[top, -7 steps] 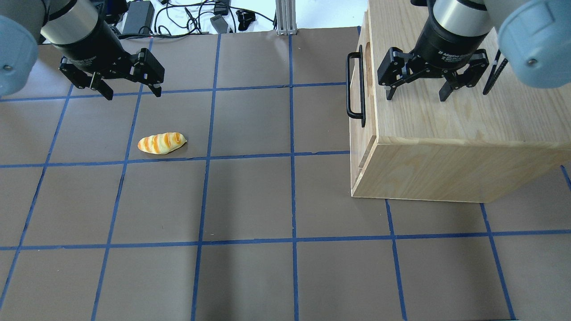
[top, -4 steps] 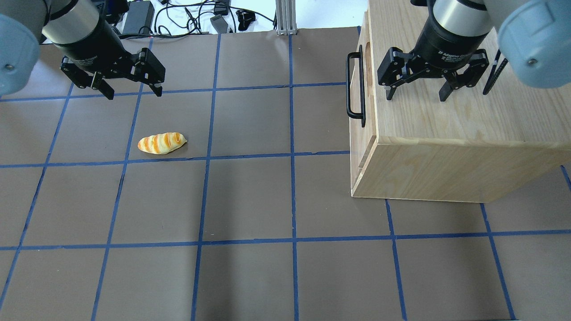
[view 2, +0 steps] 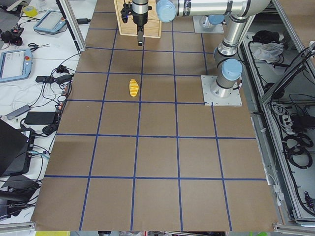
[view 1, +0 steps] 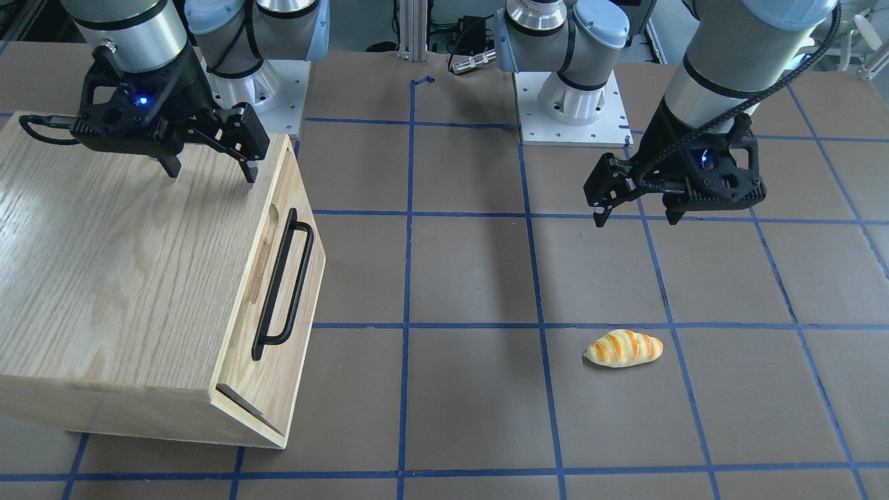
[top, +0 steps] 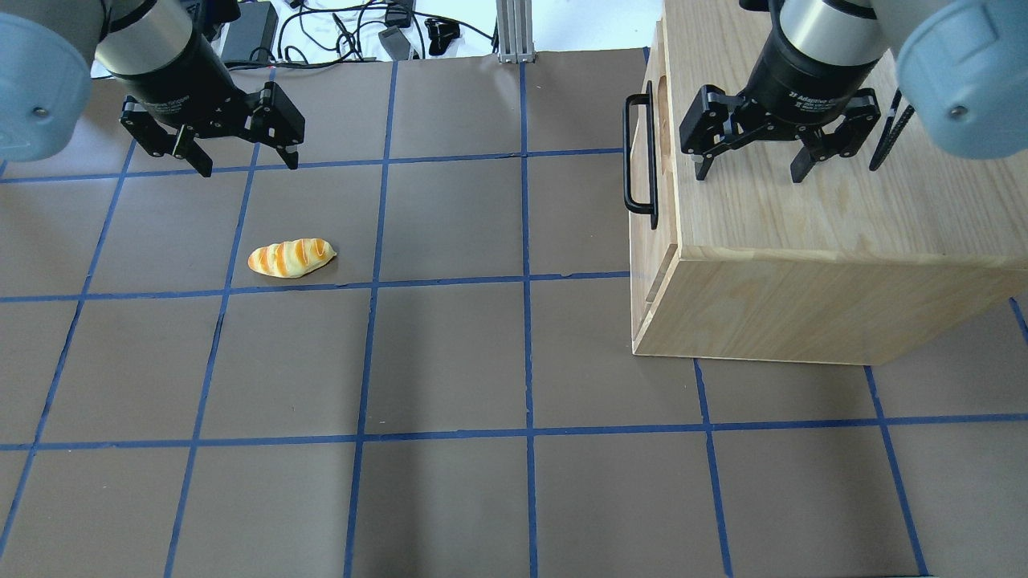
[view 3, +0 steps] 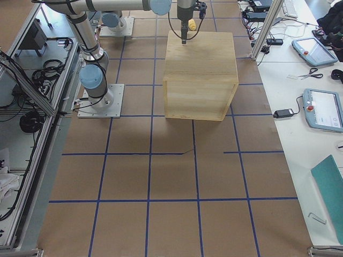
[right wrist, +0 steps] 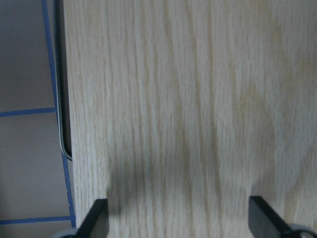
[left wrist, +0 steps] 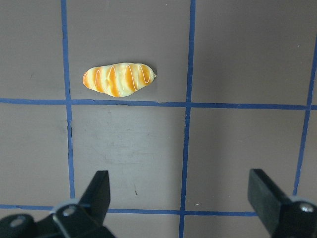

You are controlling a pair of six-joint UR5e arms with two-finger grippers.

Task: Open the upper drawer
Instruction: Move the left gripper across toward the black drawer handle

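The upper drawer (top: 647, 210) is the light oak front panel of the cabinet, facing the table's middle, and it looks closed. Its black bar handle (top: 638, 152) also shows in the front view (view 1: 281, 281) and as a dark strip in the right wrist view (right wrist: 62, 99). My right gripper (top: 748, 175) is open and empty, hovering above the cabinet's top (view 1: 210, 173), set back from the handle. My left gripper (top: 247, 164) is open and empty over the table at the far left, well away from the drawer (view 1: 635, 221).
The oak cabinet box (top: 803, 233) stands on the table's right side. A toy bread loaf (top: 291, 258) lies on the brown mat below my left gripper, also in the left wrist view (left wrist: 119, 79). Cables and a power brick (top: 249, 32) lie beyond the far edge.
My left gripper has shifted a little to the right in the overhead view, still open. My right gripper and the drawer have not moved.
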